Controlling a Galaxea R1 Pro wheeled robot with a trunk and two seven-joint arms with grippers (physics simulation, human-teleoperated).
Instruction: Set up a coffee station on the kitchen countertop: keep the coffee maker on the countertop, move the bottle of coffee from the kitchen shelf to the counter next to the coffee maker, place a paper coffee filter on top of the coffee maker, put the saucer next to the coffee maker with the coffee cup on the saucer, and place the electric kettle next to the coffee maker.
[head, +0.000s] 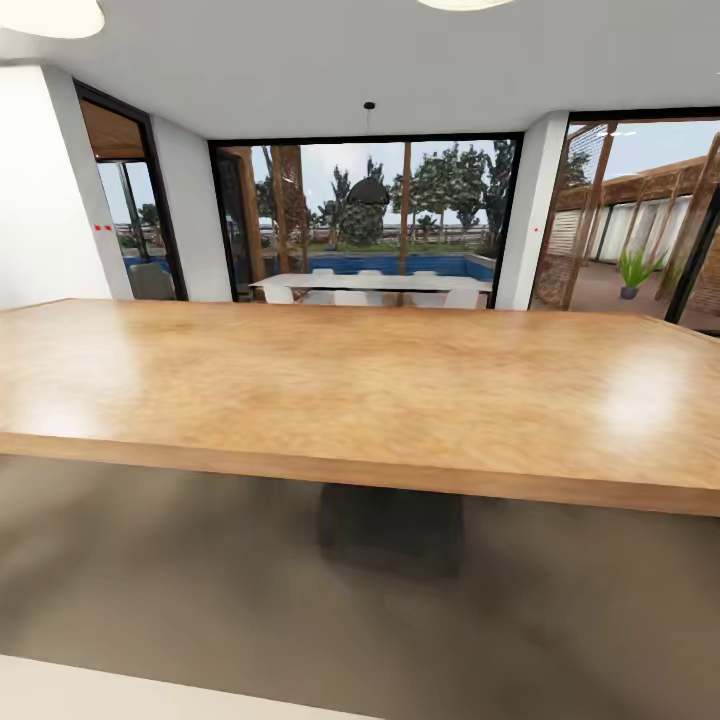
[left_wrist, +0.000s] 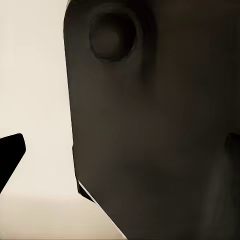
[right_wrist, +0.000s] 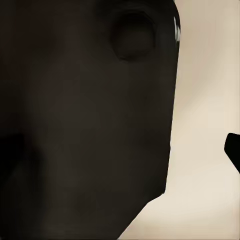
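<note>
A wide wooden desk stands before glass doors with a pool outside. No coffee items here; pincer states cannot be told. Best turn toward the kitchen.

dark matte body panel with a round recessed hole, black tool tip

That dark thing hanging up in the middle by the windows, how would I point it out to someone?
Start at the long wooden table across the room, then look past it to the white dining table by the glass wall facing the pool. Above it hangs a pendant lamp on a thin cord, the one dark dome against the trees.
</note>
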